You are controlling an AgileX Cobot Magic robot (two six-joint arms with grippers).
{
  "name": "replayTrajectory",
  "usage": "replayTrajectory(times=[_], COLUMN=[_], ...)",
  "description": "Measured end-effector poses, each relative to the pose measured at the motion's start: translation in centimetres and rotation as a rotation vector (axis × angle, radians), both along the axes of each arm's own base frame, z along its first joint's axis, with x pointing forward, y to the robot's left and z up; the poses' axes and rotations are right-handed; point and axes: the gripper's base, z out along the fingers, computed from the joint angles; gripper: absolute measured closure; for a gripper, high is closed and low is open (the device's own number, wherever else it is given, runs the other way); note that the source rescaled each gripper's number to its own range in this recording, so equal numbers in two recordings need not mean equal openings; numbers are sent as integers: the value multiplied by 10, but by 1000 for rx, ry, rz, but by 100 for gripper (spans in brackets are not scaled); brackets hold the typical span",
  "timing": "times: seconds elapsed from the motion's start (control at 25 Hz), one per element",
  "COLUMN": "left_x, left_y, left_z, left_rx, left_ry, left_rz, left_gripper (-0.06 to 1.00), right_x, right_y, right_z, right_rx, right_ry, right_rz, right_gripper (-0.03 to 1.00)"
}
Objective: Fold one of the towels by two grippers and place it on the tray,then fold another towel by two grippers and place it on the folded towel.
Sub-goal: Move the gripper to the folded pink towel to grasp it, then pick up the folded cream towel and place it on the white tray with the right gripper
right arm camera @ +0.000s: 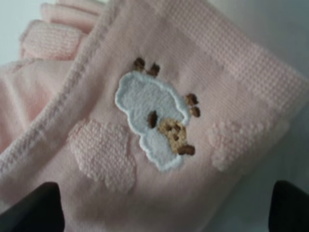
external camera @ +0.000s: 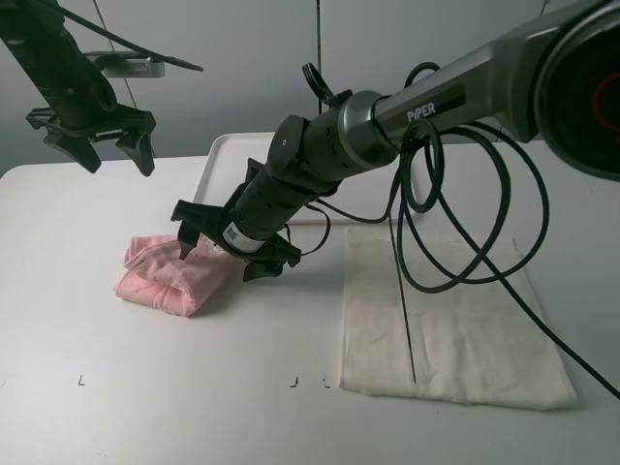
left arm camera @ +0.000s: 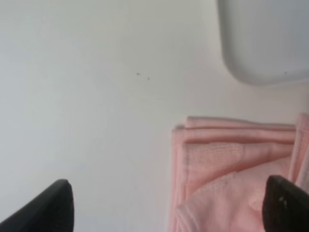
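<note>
the pink towel (external camera: pixel 165 281) lies in a loose, bunched fold at left centre of the high view. it is on the white table (external camera: pixel 77 339), not yet on the tray (external camera: pixel 225 153) behind it at upper centre. the right gripper (external camera: pixel 231 254) reaches across and hangs low over the towel's right end, fingers spread wide. one tip seems to touch the cloth, and nothing is pinched. the left gripper (external camera: pixel 118 155) hangs at upper left, fingers wide too, empty. to my eye the lift wants both: the right closing across all layers near the embroidered sheep (right arm camera: pixel 154 123), the left dropping to the stacked edges, or the fold may spill open. the cream towel (external camera: pixel 455 320) lies flat at lower right.
</note>
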Motion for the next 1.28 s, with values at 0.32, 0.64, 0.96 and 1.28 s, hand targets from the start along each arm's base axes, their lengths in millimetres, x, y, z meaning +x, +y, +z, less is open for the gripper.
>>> replayTrajectory(times=[0.32, 0.64, 0.96, 1.28], left_x=[0, 0, 0, 0], left_y=[0, 0, 0, 0], left_z=[0, 0, 0, 0], left_rx=[2, 2, 2, 2], left_ry=[-1, 1, 1, 1], left_rz=[-11, -12, -12, -12], left_gripper=[-5, -5, -5, -5], right_x=[3, 2, 1, 4], right_y=[2, 2, 6, 6], right_z=[2, -9, -18, -15], right_rx=[33, 28, 58, 49], right_ry=[-19, 7, 5, -77], right_rz=[-24, -38, -21, 44], right_gripper=[6, 8, 47, 94])
